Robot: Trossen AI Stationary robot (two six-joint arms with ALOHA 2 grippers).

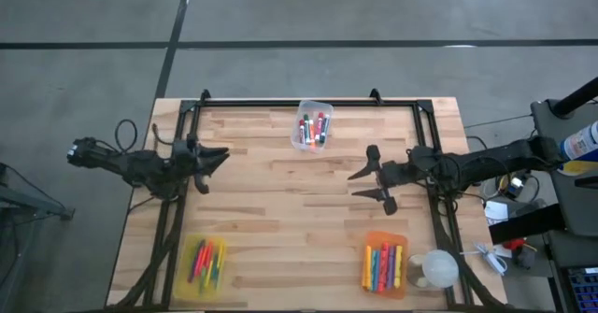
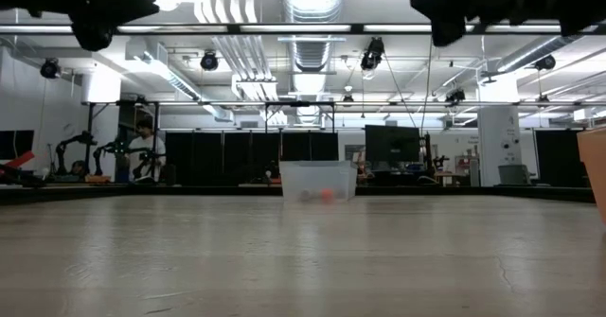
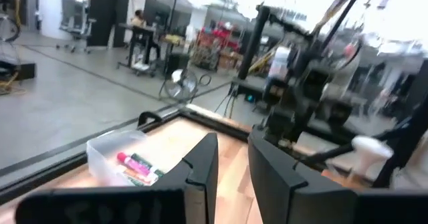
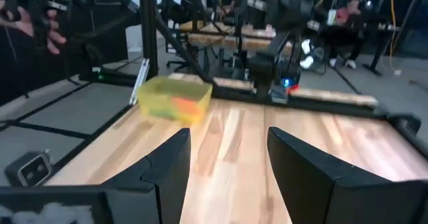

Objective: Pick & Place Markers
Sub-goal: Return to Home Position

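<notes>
The markers lie in three bins on the wooden table. A clear bin (image 1: 313, 126) at the far middle holds red and green ones. A yellow bin (image 1: 204, 264) near the front left and an orange bin (image 1: 385, 266) near the front right hold several mixed colours. My left gripper (image 1: 219, 162) hangs level above the table's left side, its fingers a small gap apart with nothing between them (image 3: 234, 157). My right gripper (image 1: 366, 184) hangs level above the right side, partly open and empty (image 4: 231, 157). Both point toward the table's middle.
A black frame (image 1: 308, 104) runs along the table's far edge and down both sides. A white rounded object (image 1: 437, 268) stands beside the orange bin. Bare wood lies between the two grippers. Equipment and cables sit off the table's right edge (image 1: 523, 210).
</notes>
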